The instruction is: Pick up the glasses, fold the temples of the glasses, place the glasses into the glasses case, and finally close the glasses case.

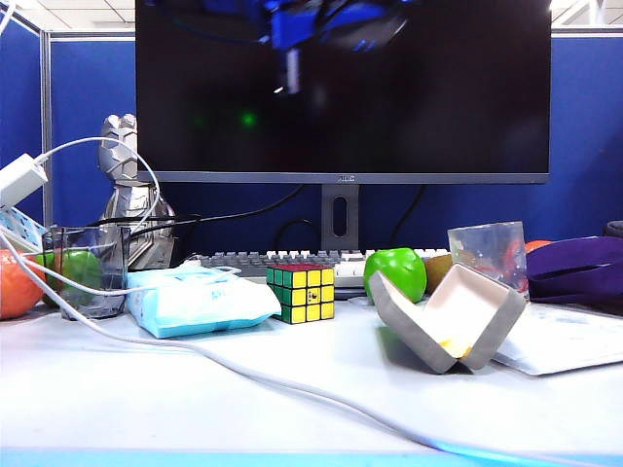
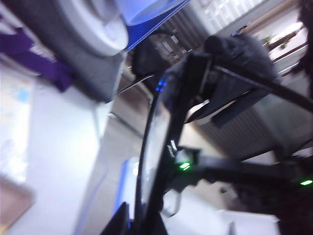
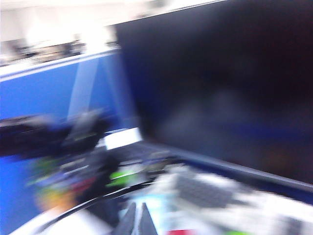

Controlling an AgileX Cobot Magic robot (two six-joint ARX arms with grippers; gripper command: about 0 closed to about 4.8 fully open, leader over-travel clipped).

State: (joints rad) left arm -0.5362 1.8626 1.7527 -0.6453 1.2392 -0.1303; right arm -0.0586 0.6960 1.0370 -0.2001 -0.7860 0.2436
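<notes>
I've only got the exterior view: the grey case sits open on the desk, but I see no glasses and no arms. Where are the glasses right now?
Observer: The left wrist view shows the glasses gripped in the left claw, with a lens and its black rim running up from the tips.
Operator: Is the right claw holding them too?
Observer: Not that I can see. The right wrist view is blurred, but the right claw is shut with nothing visible between its tips.
Operator: Are the temples folded?
Observer: I cannot tell. The left wrist view sees the frame nearly edge-on and blurred.
</notes>
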